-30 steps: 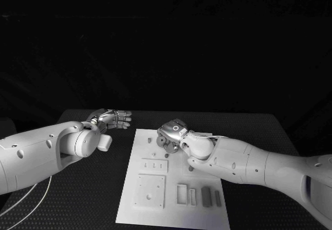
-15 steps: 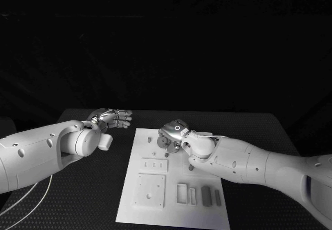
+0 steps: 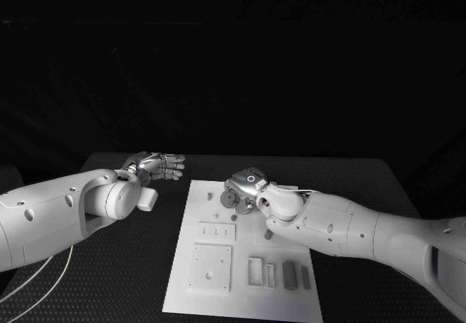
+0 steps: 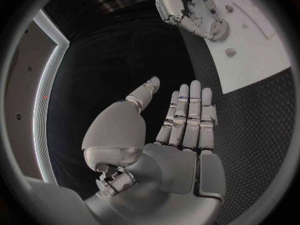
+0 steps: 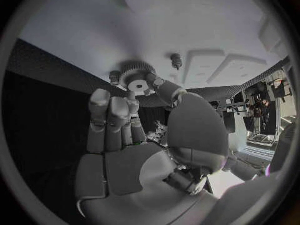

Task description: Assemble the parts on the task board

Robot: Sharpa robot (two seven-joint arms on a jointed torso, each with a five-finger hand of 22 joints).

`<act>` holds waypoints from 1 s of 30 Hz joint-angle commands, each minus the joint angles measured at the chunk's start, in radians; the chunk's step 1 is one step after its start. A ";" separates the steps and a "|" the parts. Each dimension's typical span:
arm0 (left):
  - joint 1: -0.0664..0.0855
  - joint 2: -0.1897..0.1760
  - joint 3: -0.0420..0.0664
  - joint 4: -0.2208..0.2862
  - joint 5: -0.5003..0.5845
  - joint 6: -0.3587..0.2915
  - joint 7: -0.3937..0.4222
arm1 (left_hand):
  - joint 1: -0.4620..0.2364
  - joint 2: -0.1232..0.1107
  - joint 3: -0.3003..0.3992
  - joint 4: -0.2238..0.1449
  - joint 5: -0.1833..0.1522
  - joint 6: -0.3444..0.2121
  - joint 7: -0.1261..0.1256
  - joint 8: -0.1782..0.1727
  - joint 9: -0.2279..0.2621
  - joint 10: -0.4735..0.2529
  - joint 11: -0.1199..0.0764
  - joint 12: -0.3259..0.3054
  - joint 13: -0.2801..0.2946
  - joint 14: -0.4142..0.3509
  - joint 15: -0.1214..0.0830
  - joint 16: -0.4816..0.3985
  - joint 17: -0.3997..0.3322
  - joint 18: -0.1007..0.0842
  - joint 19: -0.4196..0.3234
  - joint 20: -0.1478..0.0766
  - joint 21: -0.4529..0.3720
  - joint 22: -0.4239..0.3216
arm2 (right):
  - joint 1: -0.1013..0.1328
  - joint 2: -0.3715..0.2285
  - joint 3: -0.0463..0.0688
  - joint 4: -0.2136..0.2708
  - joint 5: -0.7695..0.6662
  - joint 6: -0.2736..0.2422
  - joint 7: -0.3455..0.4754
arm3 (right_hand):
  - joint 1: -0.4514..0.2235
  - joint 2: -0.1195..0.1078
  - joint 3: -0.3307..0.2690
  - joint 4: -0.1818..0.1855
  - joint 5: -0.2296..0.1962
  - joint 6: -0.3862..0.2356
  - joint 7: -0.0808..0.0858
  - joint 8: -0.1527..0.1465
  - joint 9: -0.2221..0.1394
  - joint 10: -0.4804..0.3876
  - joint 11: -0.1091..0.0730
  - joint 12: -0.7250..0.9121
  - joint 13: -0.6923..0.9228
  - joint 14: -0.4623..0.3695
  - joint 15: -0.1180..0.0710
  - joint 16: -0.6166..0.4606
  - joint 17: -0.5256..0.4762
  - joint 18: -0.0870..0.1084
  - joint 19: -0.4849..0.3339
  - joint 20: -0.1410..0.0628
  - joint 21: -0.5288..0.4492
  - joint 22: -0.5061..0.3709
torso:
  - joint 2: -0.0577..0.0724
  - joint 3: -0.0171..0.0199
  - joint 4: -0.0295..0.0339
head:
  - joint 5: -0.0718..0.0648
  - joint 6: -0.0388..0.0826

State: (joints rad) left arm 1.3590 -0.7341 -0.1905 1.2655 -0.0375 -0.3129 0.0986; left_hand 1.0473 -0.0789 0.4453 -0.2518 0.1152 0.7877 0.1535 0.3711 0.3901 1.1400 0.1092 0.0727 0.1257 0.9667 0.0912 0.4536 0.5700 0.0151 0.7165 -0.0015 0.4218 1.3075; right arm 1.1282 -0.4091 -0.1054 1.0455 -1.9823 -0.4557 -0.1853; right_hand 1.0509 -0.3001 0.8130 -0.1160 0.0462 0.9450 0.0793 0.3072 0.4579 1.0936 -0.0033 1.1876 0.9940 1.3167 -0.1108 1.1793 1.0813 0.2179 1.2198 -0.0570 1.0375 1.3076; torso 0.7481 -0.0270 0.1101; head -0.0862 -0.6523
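Observation:
The white task board (image 3: 194, 296) lies in the middle of the black table. My right hand (image 3: 245, 190) hovers over the board's far end and pinches a grey gear (image 3: 231, 199) between thumb and fingertips. In the right wrist view the gear (image 5: 136, 78) sits flat against the board (image 5: 187, 15), with a small peg (image 5: 177, 60) close beside it. My left hand (image 3: 155, 165) is off the board's far left corner with nothing in it; the left wrist view shows its fingers (image 4: 186, 116) straight and the gear (image 4: 219, 31) beyond.
Near the board's front edge lie two grey bars (image 3: 289, 274), an open frame (image 3: 256, 272), a square plate (image 3: 211, 268) and a slotted plate (image 3: 215, 233). A short peg (image 3: 210, 197) stands at the far left of the board. Black table surrounds the board.
My right hand with the gear has shifted only slightly over the board's far end. The left hand has stayed where it was.

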 commanded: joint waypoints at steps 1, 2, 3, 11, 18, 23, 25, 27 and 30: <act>0.001 0.002 0.001 0.000 -0.004 0.009 0.007 | -0.006 0.000 0.005 -0.001 -0.003 -0.005 0.005 -0.007 0.001 -0.005 0.001 -0.004 0.001 0.001 0.009 -0.006 0.002 0.019 -0.005 0.000 0.005 0.021 | -0.003 -0.003 -0.002 -0.001 0.031 0.034 0.018 | -0.012 0.002 -0.006 -0.001 0.002 0.024 0.036 -0.008 -0.002 0.000 0.007 -0.006 0.000 0.000 0.008 -0.004 -0.001 0.044 -0.003 0.002 0.001 0.009 | 0.000 0.0003 0.0004 | -0.001 0.000; 0.001 0.002 0.001 0.000 -0.004 0.009 0.007 | -0.006 0.000 0.005 0.000 -0.003 -0.005 0.006 -0.007 0.001 -0.005 0.002 -0.004 0.001 0.001 0.009 -0.006 0.002 0.019 -0.005 0.000 0.006 0.021 | -0.003 -0.004 -0.002 0.000 0.051 0.045 0.022 | -0.012 0.002 -0.010 -0.005 0.002 0.006 0.040 -0.017 -0.005 -0.001 0.011 -0.006 0.000 -0.001 0.011 -0.005 -0.001 0.044 -0.004 0.002 0.001 0.009 | 0.000 0.0001 0.0004 | -0.001 -0.001; 0.001 0.002 0.001 0.000 -0.004 0.009 0.007 | -0.006 -0.001 0.005 0.000 -0.003 -0.006 0.006 -0.007 0.001 -0.005 0.002 -0.004 0.001 0.001 0.009 -0.006 0.002 0.019 -0.005 0.000 0.006 0.021 | -0.003 -0.005 -0.002 -0.001 0.059 0.052 0.026 | -0.012 0.002 -0.012 -0.007 0.002 -0.010 0.039 -0.025 -0.008 -0.002 0.010 -0.006 0.000 -0.001 0.011 -0.005 -0.001 0.044 -0.004 0.002 0.001 0.009 | 0.000 0.0002 0.0004 | -0.001 -0.001; 0.001 0.002 0.001 -0.001 -0.004 0.012 0.004 | -0.008 -0.001 0.005 0.000 -0.003 -0.007 0.007 -0.008 0.001 -0.005 0.003 -0.004 0.001 0.001 0.009 -0.006 0.002 0.019 -0.005 0.000 0.006 0.021 | -0.001 -0.009 -0.002 -0.016 0.151 0.146 0.043 | 0.005 0.013 0.026 0.014 0.002 -0.094 0.023 -0.061 -0.021 -0.015 -0.005 -0.010 0.000 -0.005 -0.001 -0.010 0.000 0.044 -0.008 0.003 -0.006 0.006 | 0.000 -0.0008 -0.0003 | 0.000 -0.002; 0.001 0.002 0.001 -0.001 -0.004 0.013 0.001 | -0.010 0.004 0.007 0.003 -0.002 -0.008 0.011 -0.009 0.002 -0.006 0.004 -0.004 0.002 0.001 0.009 -0.007 0.003 0.020 -0.005 0.001 0.006 0.021 | 0.002 -0.020 -0.002 -0.013 0.199 0.164 0.054 | 0.033 0.072 0.078 0.028 0.003 -0.115 0.011 -0.062 -0.017 -0.028 -0.016 -0.009 0.004 -0.013 -0.013 -0.013 0.002 0.044 -0.016 0.000 -0.009 0.007 | 0.000 -0.0011 0.0012 | -0.001 -0.006; 0.001 0.000 0.001 0.001 -0.004 0.014 -0.001 | -0.011 0.004 0.007 0.004 -0.001 -0.008 0.012 -0.010 0.002 -0.006 0.005 -0.005 0.002 0.001 0.009 -0.007 0.004 0.020 -0.005 0.001 0.007 0.021 | 0.004 -0.026 -0.002 -0.009 0.203 0.160 0.058 | 0.028 0.117 0.175 -0.005 0.011 -0.118 0.017 -0.055 -0.015 -0.034 -0.011 -0.002 0.008 -0.014 -0.008 -0.012 0.005 0.044 -0.023 0.006 -0.002 0.016 | 0.000 0.0000 -0.0006 | -0.001 -0.004; 0.001 -0.001 0.001 0.002 -0.004 0.013 -0.001 | -0.012 0.004 0.006 0.005 -0.002 -0.009 0.012 -0.010 0.002 -0.007 0.005 -0.005 0.002 0.001 0.009 -0.008 0.004 0.020 -0.005 0.001 0.007 0.021 | 0.005 -0.027 -0.002 -0.008 0.215 0.163 0.059 | 0.016 0.118 0.187 -0.017 0.016 -0.116 0.020 -0.052 -0.015 -0.033 -0.008 0.000 0.008 -0.011 -0.006 -0.011 0.006 0.044 -0.021 0.008 0.001 0.017 | 0.001 0.0002 -0.0009 | -0.001 -0.003; 0.001 -0.001 0.001 0.002 -0.004 0.013 -0.002 | -0.013 0.004 0.006 0.005 -0.002 -0.009 0.013 -0.011 0.002 -0.007 0.005 -0.005 0.002 0.001 0.009 -0.008 0.004 0.020 -0.005 0.001 0.007 0.021 | 0.006 -0.031 -0.002 -0.005 0.220 0.146 0.060 | 0.005 0.121 0.195 -0.021 0.017 -0.113 0.023 -0.049 -0.014 -0.033 -0.005 0.001 0.008 -0.010 -0.004 -0.011 0.007 0.044 -0.019 0.008 0.002 0.017 | 0.001 0.0005 -0.0014 | -0.002 -0.002; 0.001 -0.001 0.001 0.002 -0.004 0.011 -0.002 | -0.013 0.003 0.006 0.005 -0.002 -0.009 0.013 -0.011 0.003 -0.007 0.005 -0.005 0.001 0.001 0.009 -0.008 0.004 0.020 -0.005 0.001 0.007 0.021 | 0.007 -0.039 -0.001 0.004 0.222 0.107 0.064 | -0.002 0.118 0.196 -0.024 0.018 -0.113 0.025 -0.048 -0.014 -0.033 -0.004 0.002 0.008 -0.010 -0.002 -0.012 0.007 0.044 -0.018 0.008 0.004 0.017 | 0.001 0.0007 -0.0011 | -0.003 -0.002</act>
State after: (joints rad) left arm 1.3590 -0.7358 -0.1907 1.2653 -0.0377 -0.3123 0.0939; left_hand 1.0433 -0.0749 0.4481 -0.2490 0.1152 0.7806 0.1606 0.3670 0.3910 1.1363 0.1128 0.0727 0.1264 0.9667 0.0912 0.4496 0.5732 0.0151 0.7166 -0.0015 0.4218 1.3073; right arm 1.1395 -0.4417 -0.1034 1.0464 -1.7827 -0.3503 -0.1310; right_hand 1.0588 -0.1836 1.0033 -0.1381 0.0594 0.8322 0.0973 0.2568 0.4458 1.0613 -0.0107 1.1836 1.0018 1.3000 -0.1158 1.1714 1.0871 0.2182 1.2016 -0.0538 1.0373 1.3075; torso 0.7482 -0.0267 0.1096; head -0.0876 -0.6551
